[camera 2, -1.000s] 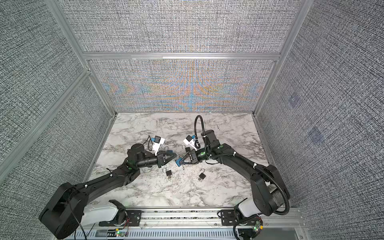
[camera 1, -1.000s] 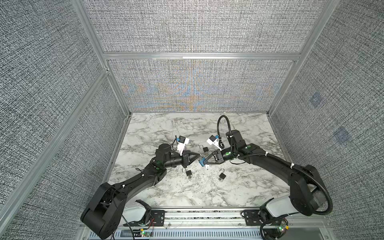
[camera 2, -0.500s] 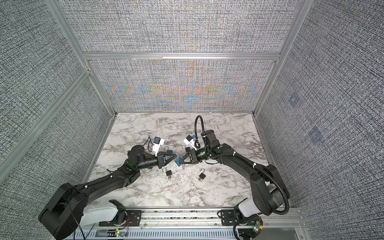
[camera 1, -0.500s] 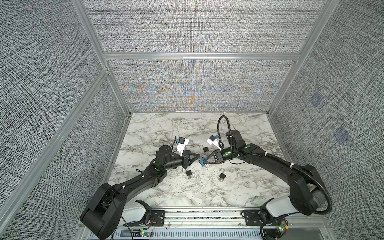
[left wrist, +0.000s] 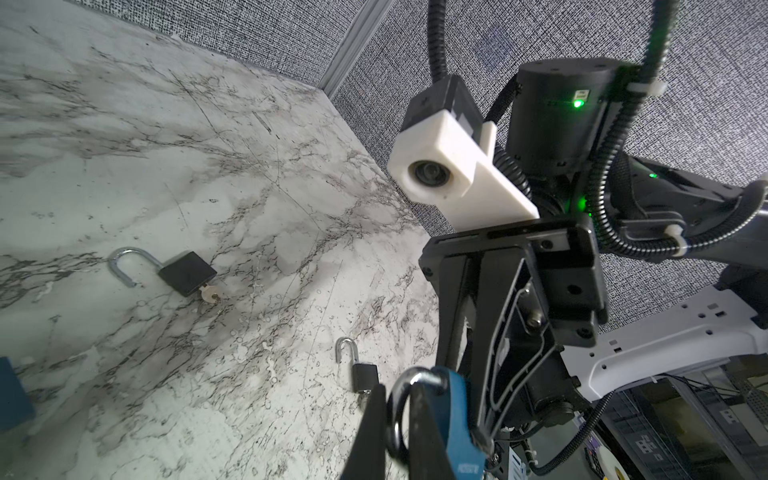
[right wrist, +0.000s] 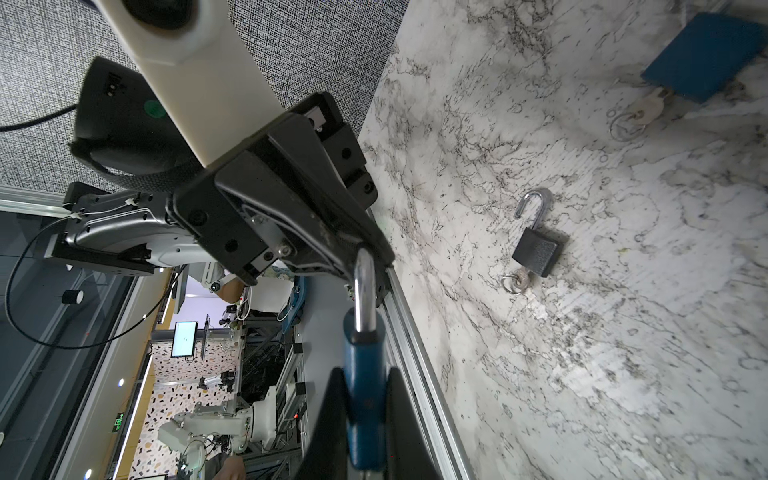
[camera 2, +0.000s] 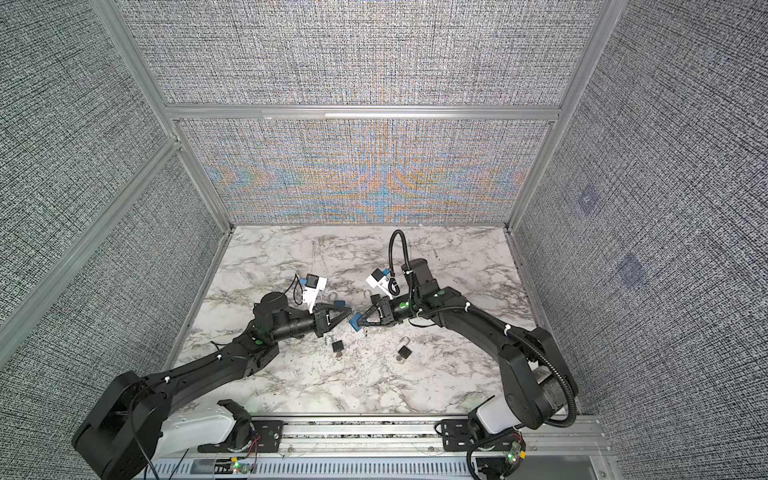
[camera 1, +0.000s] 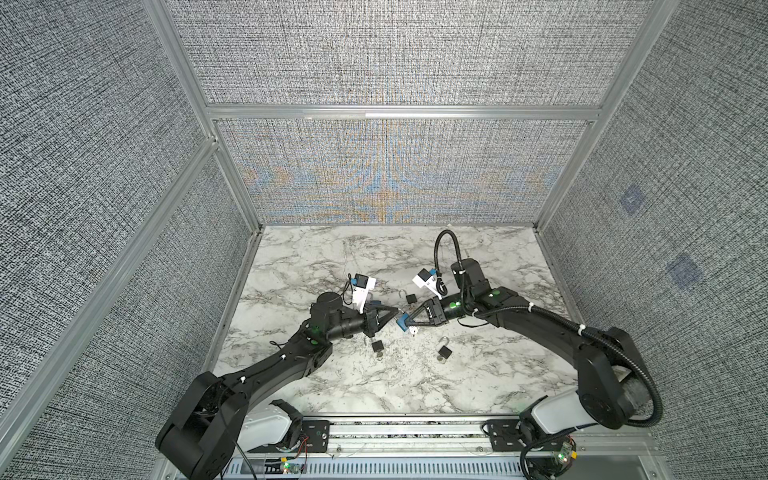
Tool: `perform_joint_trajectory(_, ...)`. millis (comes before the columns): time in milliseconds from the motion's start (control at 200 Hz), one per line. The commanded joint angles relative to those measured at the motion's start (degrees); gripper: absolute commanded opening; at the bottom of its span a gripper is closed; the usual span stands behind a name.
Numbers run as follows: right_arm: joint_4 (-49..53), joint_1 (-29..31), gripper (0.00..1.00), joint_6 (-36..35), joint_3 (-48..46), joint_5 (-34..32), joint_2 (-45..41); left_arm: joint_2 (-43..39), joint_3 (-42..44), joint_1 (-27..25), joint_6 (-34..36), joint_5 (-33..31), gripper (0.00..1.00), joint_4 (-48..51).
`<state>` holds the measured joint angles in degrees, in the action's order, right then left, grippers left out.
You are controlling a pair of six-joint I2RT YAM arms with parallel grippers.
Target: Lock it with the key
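my right gripper (right wrist: 365,415) clamps the blue padlock (right wrist: 362,365), my left gripper (left wrist: 397,419) pinches its shackle (left wrist: 405,380); seemingly unseated, so next i press inward.

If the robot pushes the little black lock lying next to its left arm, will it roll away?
Probably not: the black lock has a flat, boxy body, so it should slide on the smooth table. Its open metal loop might make it spin. The key with its ring would likely dangle if lifted.
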<state>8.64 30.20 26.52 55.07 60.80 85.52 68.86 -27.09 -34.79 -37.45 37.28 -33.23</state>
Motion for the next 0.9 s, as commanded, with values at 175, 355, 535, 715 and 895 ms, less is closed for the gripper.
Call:
perform_joint_trajectory(175,-6.0,1.2,0.00,-3.3,-0.1,-6.2,-0.4,0.2,-2.9,-0.8,2.5,13.2,0.00,5.0)
perform_joint_trajectory(355,-6.1,1.8,0.00,-3.5,-1.6,-6.4,-1.5,0.4,-4.3,0.1,2.6,13.8,0.08,5.4)
perform_joint_trajectory(535,-6.1,2.2,0.00,-3.6,-1.6,-6.4,-1.9,0.7,-5.6,0.4,2.9,14.4,0.12,6.0)
perform_joint_trajectory(715,-6.0,2.4,0.00,-3.7,-1.6,-6.5,-2.0,0.7,-5.6,0.4,2.9,14.5,0.15,6.0)
perform_joint_trajectory(895,-5.8,2.6,0.00,-3.7,-1.6,-6.5,-2.0,0.5,-5.4,0.4,2.9,14.6,0.21,6.2)
